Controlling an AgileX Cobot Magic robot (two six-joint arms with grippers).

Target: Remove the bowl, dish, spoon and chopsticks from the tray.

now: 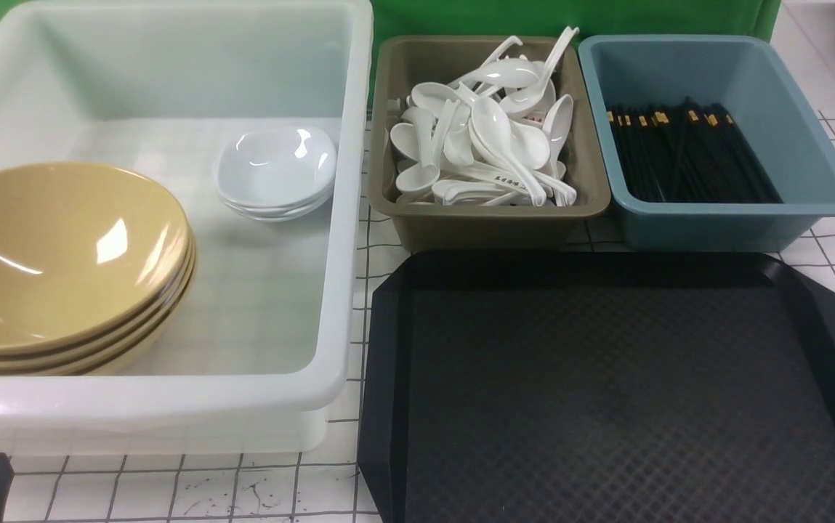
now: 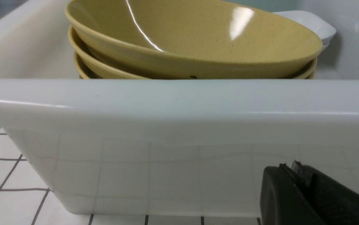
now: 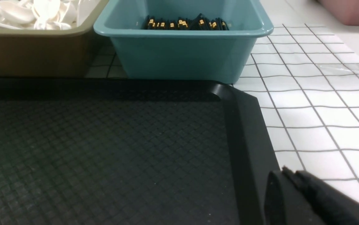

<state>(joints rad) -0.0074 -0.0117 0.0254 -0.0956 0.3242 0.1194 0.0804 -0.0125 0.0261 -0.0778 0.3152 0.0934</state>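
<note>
Tray [image 1: 606,392] bare, bowls [image 1: 61,254] stacked in white tub [image 1: 344,218]; both pincers shut or nearly so.

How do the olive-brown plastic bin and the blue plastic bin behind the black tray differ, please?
The olive-brown plastic bin holds a loose, tangled heap of glossy white soup spoons, some poking above its rim; the blue plastic bin holds black chopsticks with gold bands lying low and roughly parallel. The olive bin sits nearer the white tub, the blue one on the robot's right. Both are rectangular, open-topped, and stand side by side just beyond the black tray.
</note>
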